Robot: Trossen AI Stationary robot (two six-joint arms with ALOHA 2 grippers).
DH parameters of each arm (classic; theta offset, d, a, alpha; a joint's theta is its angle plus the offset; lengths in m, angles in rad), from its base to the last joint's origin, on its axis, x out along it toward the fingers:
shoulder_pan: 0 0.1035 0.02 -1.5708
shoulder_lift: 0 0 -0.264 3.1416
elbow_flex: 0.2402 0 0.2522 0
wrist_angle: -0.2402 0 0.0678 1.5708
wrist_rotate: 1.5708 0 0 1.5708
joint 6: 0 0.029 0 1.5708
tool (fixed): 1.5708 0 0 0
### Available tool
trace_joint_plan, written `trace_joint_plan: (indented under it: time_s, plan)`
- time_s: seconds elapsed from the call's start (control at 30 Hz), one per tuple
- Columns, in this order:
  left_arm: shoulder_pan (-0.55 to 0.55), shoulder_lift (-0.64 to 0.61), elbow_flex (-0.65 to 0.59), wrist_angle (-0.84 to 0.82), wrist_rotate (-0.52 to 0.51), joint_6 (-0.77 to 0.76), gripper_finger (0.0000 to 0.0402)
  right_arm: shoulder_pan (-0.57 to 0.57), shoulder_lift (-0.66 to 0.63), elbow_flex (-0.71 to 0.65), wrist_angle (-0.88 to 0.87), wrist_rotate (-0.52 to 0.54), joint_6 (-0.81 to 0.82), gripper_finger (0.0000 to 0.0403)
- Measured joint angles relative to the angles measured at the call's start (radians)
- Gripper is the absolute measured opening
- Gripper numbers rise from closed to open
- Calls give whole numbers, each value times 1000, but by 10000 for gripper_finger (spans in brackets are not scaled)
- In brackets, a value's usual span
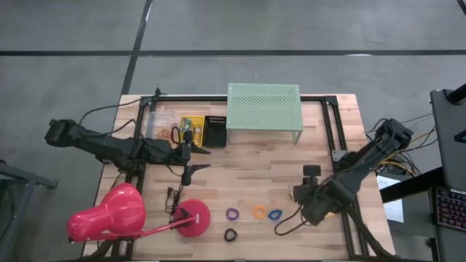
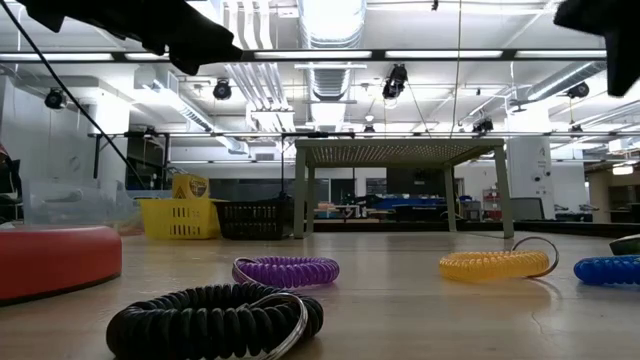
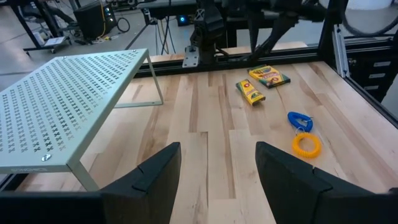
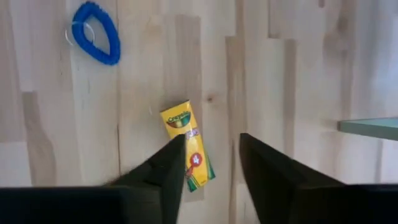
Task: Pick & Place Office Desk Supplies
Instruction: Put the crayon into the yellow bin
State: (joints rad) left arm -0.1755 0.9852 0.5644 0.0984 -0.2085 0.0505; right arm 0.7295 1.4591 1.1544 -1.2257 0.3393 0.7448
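Right gripper (image 4: pixel 211 165) | jaws parted, empty | crayon box (image 4: pixel 188 144) by the left finger, probably released | lift straight up.

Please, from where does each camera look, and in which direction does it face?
High view: above the table, facing straight down; both arms show, left gripper and right gripper.
Low view: at table-top height, facing level across; black ring loop nearest, arm parts at the top corners.
Left wrist view: looks past its fingers toward the green shelf.
Right wrist view: looks down past its fingers onto a crayon box.
Both wrist views share the blue ring loop.
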Motion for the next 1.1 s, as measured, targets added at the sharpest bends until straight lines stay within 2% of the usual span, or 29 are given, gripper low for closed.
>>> trace_joint_plan:
  time_s: [0.17,0.37,0.8,1.1]
  plan:
    - [0,0,0,-1,0,0,212,35,-34,-130,108,0,-8,207]
    - [0,0,0,-7,0,0,212,38,-81,-287,272,0,-12,235]
    - [0,0,0,-12,0,0,212,39,-117,-518,572,-30,-11,242]
    - [0,0,-1,-26,0,0,212,38,-117,-601,646,-27,-11,235]
